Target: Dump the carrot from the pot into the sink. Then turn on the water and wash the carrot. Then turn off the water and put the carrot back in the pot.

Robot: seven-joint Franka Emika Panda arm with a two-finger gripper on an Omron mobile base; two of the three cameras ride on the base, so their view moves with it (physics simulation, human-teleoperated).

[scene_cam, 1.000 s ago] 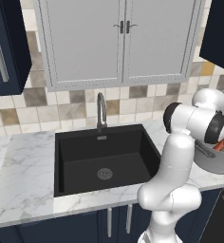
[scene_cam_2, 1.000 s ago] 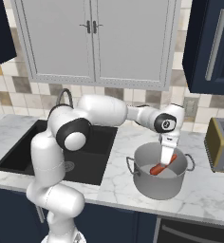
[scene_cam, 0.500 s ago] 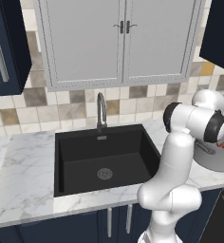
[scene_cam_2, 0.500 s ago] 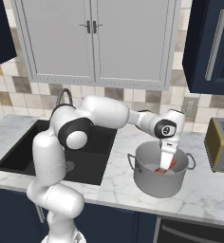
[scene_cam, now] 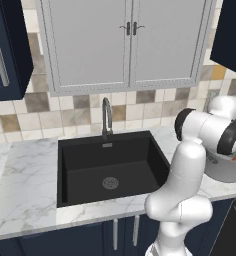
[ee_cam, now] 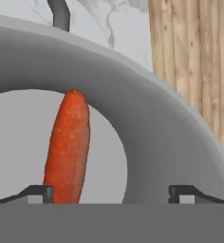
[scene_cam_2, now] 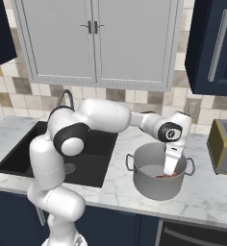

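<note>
My pincer (ee_cam: 111,192) stands released, its 2 dark finger tips (ee_cam: 38,192) spread wide apart at the bottom of the hand view; the carrot (ee_cam: 68,148) lies on the pot's flat grey floor just beside the left tip, its blunt end pointing away from me, and I cannot tell whether that tip touches it; nothing sits between the tips but bare metal. The pot (ee_cam: 171,142) curves round the carrot, its brushed wall rising on the right; beyond its rim I see 1 dark loop handle (ee_cam: 59,14) against the white marble counter (ee_cam: 118,23), and a wooden-planked surface (ee_cam: 194,61) to the right of that.

In the right base view my hand reaches down into the pot (scene_cam_2: 154,185), which stands on the marble counter (scene_cam_2: 110,192) to the right of the black sink (scene_cam_2: 19,158), well apart from it; a sliver of the orange-red carrot (scene_cam_2: 167,176) shows at the bottom of the pot beside my fingers; a toaster (scene_cam_2: 224,146) stands further right near the wall.

In the left base view the sink (scene_cam: 110,165) is dry, its round drain (scene_cam: 110,183) bare, and the arched faucet (scene_cam: 106,117) behind it runs no stream; the pot (scene_cam: 225,170) peeps out behind my arm at the far right, a speck of orange at its rim.
</note>
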